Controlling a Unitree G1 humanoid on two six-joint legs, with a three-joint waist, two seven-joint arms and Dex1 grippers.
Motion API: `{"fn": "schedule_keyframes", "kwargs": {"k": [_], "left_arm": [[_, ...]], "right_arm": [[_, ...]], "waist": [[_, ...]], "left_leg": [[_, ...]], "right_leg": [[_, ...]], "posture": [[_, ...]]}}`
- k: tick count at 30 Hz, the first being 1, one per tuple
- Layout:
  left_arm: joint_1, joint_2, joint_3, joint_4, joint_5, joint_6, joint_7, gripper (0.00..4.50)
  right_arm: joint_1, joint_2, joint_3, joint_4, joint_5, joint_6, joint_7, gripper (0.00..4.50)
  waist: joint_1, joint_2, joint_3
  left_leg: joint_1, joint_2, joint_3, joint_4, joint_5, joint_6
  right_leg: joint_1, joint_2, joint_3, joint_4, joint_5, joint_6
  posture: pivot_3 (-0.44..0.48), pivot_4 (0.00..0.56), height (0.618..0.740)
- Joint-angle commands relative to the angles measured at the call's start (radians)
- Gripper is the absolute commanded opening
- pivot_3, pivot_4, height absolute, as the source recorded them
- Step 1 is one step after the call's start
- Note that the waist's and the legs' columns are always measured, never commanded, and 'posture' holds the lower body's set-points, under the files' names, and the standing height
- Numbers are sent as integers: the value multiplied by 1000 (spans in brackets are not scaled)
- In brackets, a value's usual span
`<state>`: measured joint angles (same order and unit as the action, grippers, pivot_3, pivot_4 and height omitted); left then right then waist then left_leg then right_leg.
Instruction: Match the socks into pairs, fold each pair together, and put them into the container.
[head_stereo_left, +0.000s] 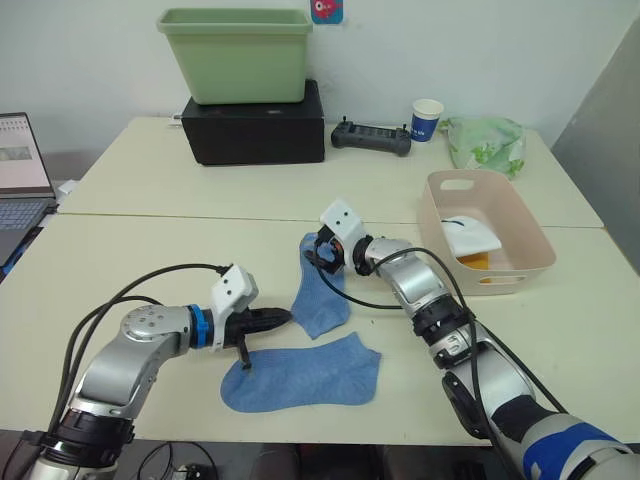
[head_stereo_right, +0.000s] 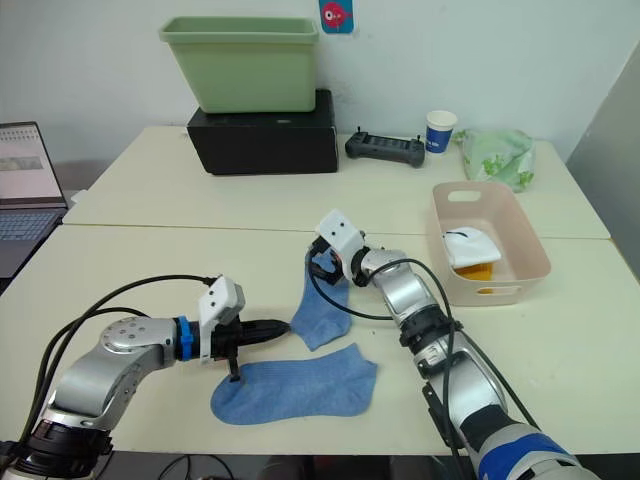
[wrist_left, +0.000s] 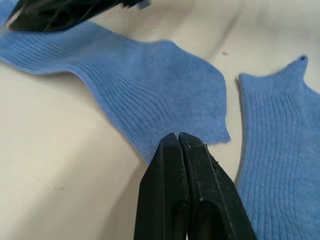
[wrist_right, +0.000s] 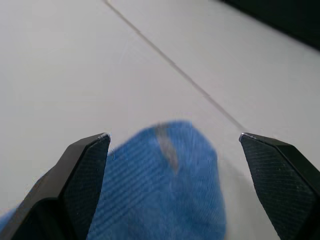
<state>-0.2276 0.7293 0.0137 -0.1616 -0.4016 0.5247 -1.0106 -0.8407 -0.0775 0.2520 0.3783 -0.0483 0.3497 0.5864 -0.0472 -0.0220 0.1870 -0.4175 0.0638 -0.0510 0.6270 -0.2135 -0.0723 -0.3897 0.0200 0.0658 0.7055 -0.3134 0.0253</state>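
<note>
Two blue socks lie on the near table. One sock (head_stereo_left: 322, 292) runs away from me; the other (head_stereo_left: 300, 380) lies flat along the front edge. My left gripper (head_stereo_left: 288, 318) is shut, its tips (wrist_left: 178, 136) touching the hem of the first sock (wrist_left: 150, 95); I cannot tell whether fabric is pinched. My right gripper (head_stereo_left: 318, 256) hangs open over that sock's far end, whose blue tip (wrist_right: 170, 170) shows between the fingers (wrist_right: 82, 170). The pink container (head_stereo_left: 530, 238) at the right holds a white sock (head_stereo_left: 470, 235) over a yellow one (head_stereo_left: 476, 262).
A green tub (head_stereo_left: 236, 52) stands on a black box (head_stereo_left: 255, 130) at the back. A black controller (head_stereo_left: 371, 137), a paper cup (head_stereo_left: 426, 118) and a green bag (head_stereo_left: 486, 142) lie at the back right. A laptop (head_stereo_left: 20, 170) sits at the far left.
</note>
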Motion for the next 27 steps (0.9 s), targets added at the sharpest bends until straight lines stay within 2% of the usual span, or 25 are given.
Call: {"fn": "schedule_keyframes", "kwargs": {"k": [1, 3, 6, 10, 12, 16, 20, 23, 27], "left_arm": [[-99, 3, 53, 80, -11, 13, 30, 0], [-166, -9, 40, 142, -2, 9, 27, 0], [-271, -40, -15, 265, 56, -47, 22, 0], [-420, -111, -88, 480, 154, -156, 30, 0], [-453, -128, -94, 541, 173, -187, 25, 0], [-638, -224, -145, 840, 277, -343, 77, 0], [-760, -289, -159, 1071, 341, -463, 88, 0], [-824, -334, -154, 1200, 369, -504, 109, 0], [-857, -366, -167, 1306, 415, -524, 111, 0]], "right_arm": [[127, -83, 4, -399, 117, 129, 138, 4465], [206, -139, 27, -565, 183, 213, 205, 4465], [285, -206, 92, -678, 200, 293, 243, 4465], [308, -221, 186, -643, 116, 298, 174, 4465], [305, -211, 200, -632, 108, 303, 156, 4465], [286, -152, 279, -563, 49, 311, 100, 4465], [282, -124, 319, -535, 13, 325, 75, 4465], [276, -112, 327, -510, -6, 332, 56, 3884], [269, -107, 321, -501, -21, 337, 47, 2595]], "waist": [[10, 0, 0], [14, 0, 0], [14, 0, 0], [12, 0, 0], [8, 0, 0], [13, 0, 0], [15, 0, 0], [15, 0, 0], [14, -1, 0]], "left_leg": [[0, 0, 0, 0, 0, 0], [0, 0, 0, 0, 0, 0], [0, 0, 0, 0, 0, 0], [1, 0, 0, 1, 0, 0], [0, 0, 0, 1, 0, 0], [0, 0, 0, 1, 0, 0], [-2, 0, -1, 1, 0, 0], [-3, 0, 0, 1, 0, 0], [-4, 0, -1, 0, 0, 0]], "right_leg": [[0, 0, 0, 0, 0, 0], [1, 0, 0, -1, 0, 0], [1, 0, 0, -1, -1, 1], [1, 1, 1, -1, -1, 2], [0, 2, 1, -1, -1, 2], [0, 2, 0, -1, 0, 0], [0, 2, 0, -3, 0, 1], [0, 2, 0, -6, 0, 0], [0, 2, -1, -7, 0, 0]], "posture": [[0, 150, 730], [0, 150, 730], [0, 150, 730], [0, 150, 730], [0, 150, 730], [0, 150, 730], [0, 150, 730], [0, 150, 730], [0, 150, 730]]}}
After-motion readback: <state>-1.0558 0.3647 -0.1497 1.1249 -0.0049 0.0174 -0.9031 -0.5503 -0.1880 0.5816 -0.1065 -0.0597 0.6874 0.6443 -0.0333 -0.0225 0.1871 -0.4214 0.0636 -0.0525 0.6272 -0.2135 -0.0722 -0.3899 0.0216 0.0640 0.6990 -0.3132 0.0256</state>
